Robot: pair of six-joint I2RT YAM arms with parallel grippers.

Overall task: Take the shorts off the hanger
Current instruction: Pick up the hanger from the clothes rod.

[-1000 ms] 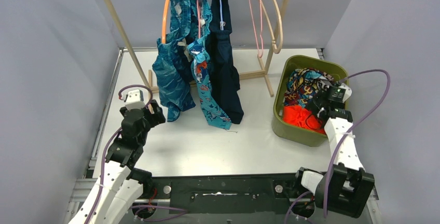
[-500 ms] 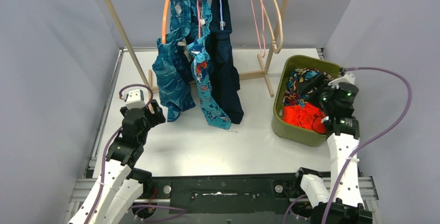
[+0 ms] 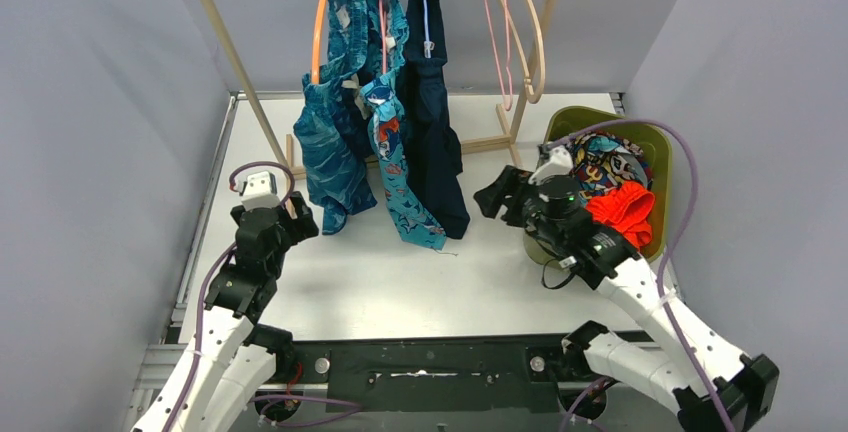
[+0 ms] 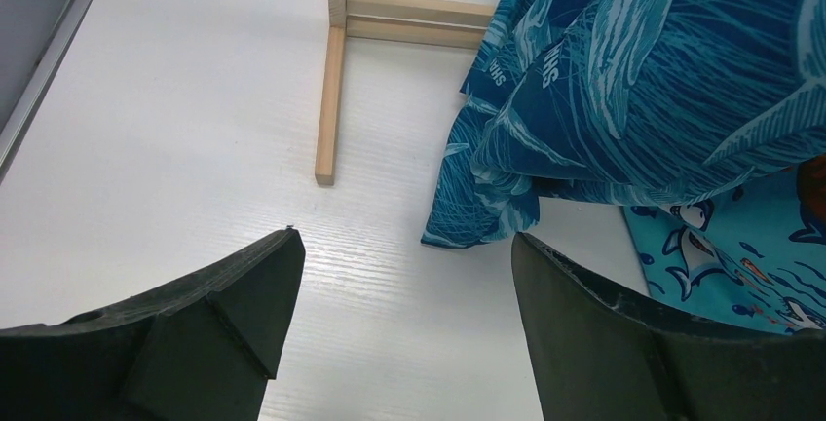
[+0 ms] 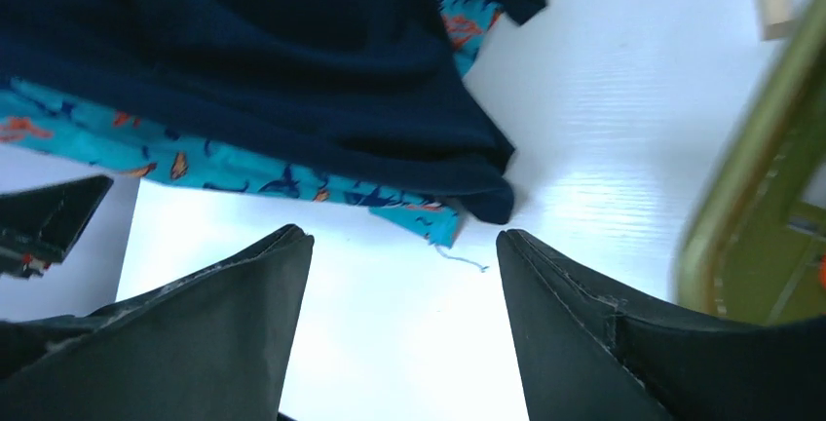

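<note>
Three shorts hang from hangers on the wooden rack: teal leaf-print shorts (image 3: 328,147) (image 4: 633,80), turquoise cartoon-print shorts (image 3: 402,177) (image 5: 234,170) and navy shorts (image 3: 437,142) (image 5: 292,51). The hems reach the table. Orange-red shorts (image 3: 625,209) and multicolour shorts (image 3: 600,167) lie in the green bin (image 3: 662,152). My left gripper (image 3: 303,218) (image 4: 404,250) is open and empty, well above the table, just left of the leaf-print hem. My right gripper (image 3: 490,198) (image 5: 404,241) is open and empty, just right of the navy hem.
Empty pink hangers (image 3: 490,32) and a wooden one (image 3: 538,47) hang at the rack's right end. The rack's wooden foot (image 4: 331,99) lies ahead of my left gripper. The bin's rim (image 5: 750,177) is close to the right of my right gripper. Grey walls flank the table.
My right gripper has come out of the bin and swung left across the table to the navy hem, jaws wider. The orange-red shorts stay in the bin. The left arm is still.
</note>
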